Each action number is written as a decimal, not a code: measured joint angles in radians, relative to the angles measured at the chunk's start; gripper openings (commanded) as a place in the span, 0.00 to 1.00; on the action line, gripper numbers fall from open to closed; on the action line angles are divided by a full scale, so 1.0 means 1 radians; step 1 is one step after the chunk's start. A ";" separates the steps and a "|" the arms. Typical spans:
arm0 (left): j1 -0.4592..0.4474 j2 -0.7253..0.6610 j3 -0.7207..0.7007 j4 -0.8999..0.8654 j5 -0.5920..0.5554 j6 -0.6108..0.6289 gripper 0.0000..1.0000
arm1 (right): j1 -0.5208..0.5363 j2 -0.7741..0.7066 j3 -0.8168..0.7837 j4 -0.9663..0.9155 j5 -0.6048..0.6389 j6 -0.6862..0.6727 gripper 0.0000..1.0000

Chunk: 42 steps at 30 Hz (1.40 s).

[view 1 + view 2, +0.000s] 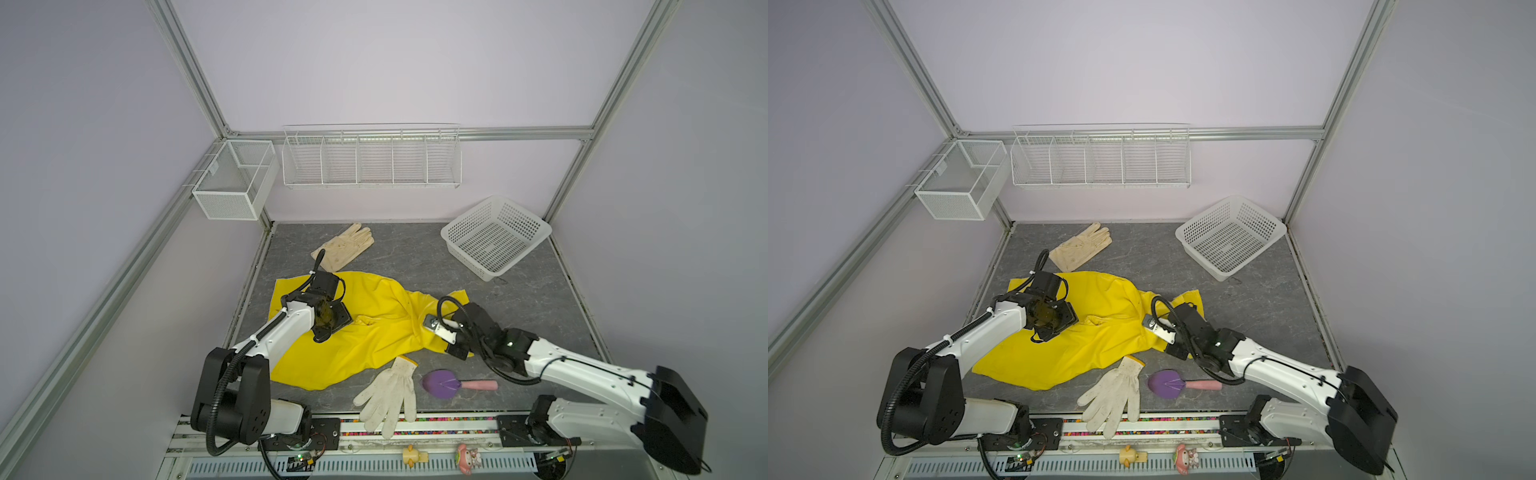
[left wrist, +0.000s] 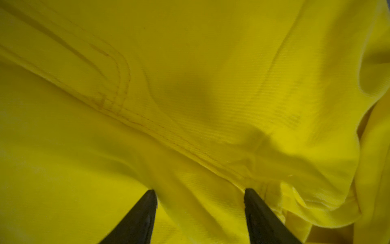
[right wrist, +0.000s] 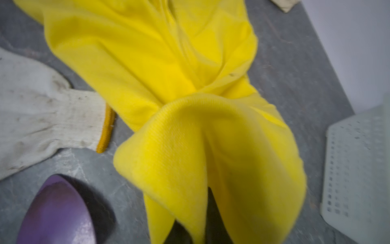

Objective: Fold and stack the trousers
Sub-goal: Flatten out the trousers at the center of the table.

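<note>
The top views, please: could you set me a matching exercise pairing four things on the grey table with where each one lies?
Things:
1. bright yellow cloth trousers
2. white perforated plastic basket
3. white knitted glove
4. cream smooth glove

Places:
A. far right corner of the grey table
B. fingers reaching over the near edge
C. far side, towards the left
D. spread across the middle

Pairs: 1-D, 2-A, 3-B, 4-C.
</note>
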 measured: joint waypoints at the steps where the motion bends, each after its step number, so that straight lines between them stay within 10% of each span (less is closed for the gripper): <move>1: 0.000 0.007 -0.002 0.004 -0.005 0.000 0.66 | -0.031 -0.034 0.015 -0.025 -0.012 0.003 0.09; 15: 0.001 0.127 -0.016 0.011 -0.154 0.076 0.56 | -0.600 0.076 0.453 -0.410 -0.420 0.075 0.06; 24: 0.029 0.130 -0.003 -0.018 -0.244 0.106 0.59 | -0.661 0.224 0.551 -0.743 -0.407 0.058 0.10; 32: 0.134 0.130 -0.002 -0.026 -0.270 0.133 0.58 | -0.662 0.364 0.545 -0.603 -0.288 0.084 0.17; 42: 0.138 0.139 0.092 -0.093 -0.296 0.183 0.62 | -0.534 0.570 0.586 -0.351 -0.160 0.095 0.60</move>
